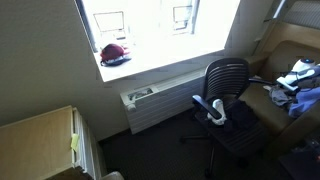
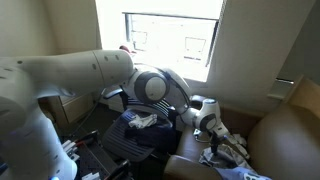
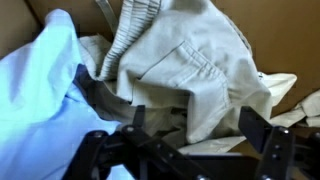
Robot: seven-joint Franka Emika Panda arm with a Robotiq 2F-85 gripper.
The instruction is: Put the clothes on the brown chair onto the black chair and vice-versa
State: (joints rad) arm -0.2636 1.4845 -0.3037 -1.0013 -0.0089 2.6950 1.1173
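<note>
While the gripper hangs over the tan-brown upholstered armchair with jaws spread wide and empty, the crumpled grey-beige garment lies there against the light blue shirt. Pinching only a seemingly thin fold could let it slip and drop short of the black mesh office chair.

The clothes are soft, creased matt cloth; the brown chair looks smoothly upholstered, possibly leather.

Light blue shirt, grey-beige piece
</note>
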